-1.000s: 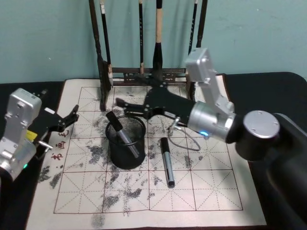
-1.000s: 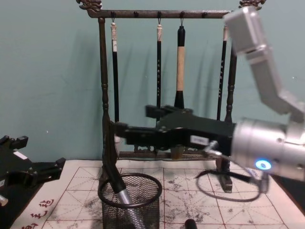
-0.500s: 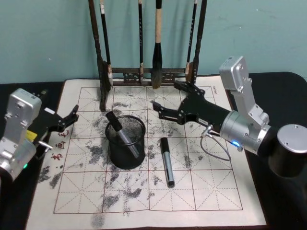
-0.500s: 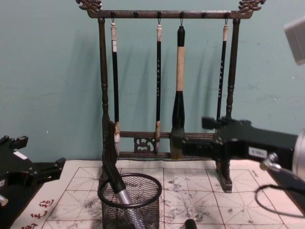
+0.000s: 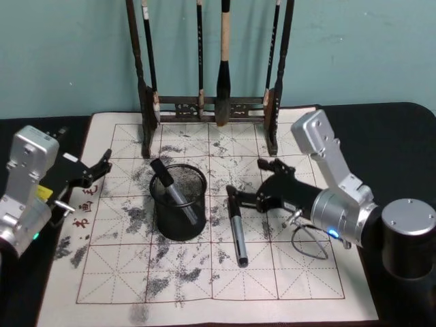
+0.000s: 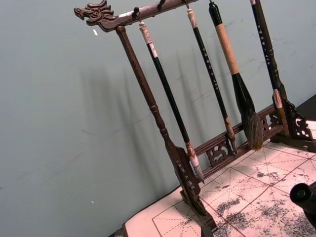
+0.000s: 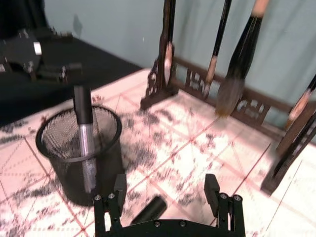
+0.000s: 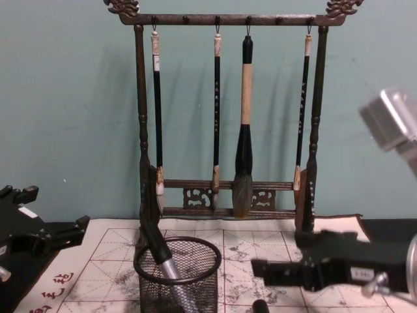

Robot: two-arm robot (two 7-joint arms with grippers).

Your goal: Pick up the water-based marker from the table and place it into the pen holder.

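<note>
A black and silver water-based marker [image 5: 236,229] lies on the table's gridded mat [image 5: 286,272], just right of the black mesh pen holder [image 5: 178,202]. Another marker [image 5: 173,188] leans inside the holder. My right gripper [image 5: 246,178] hovers open low over the lying marker's far end. In the right wrist view that dark end [image 7: 149,211] shows between the spread fingers of the right gripper [image 7: 166,190], with the pen holder [image 7: 79,148] beyond. The chest view shows the pen holder [image 8: 177,274] and the right gripper [image 8: 280,272] beside it. My left gripper [image 5: 94,170] is parked open at the mat's left edge.
A tall dark wooden brush rack [image 5: 211,105] with several hanging brushes stands at the back of the mat, close behind the holder. Grey ink smudges cover the mat. A loop of cable [image 5: 306,242] hangs from the right arm.
My right gripper, open throughout, drew back from over the pen holder, swung right, then came down over the far end of the lying marker. The left arm stayed still.
</note>
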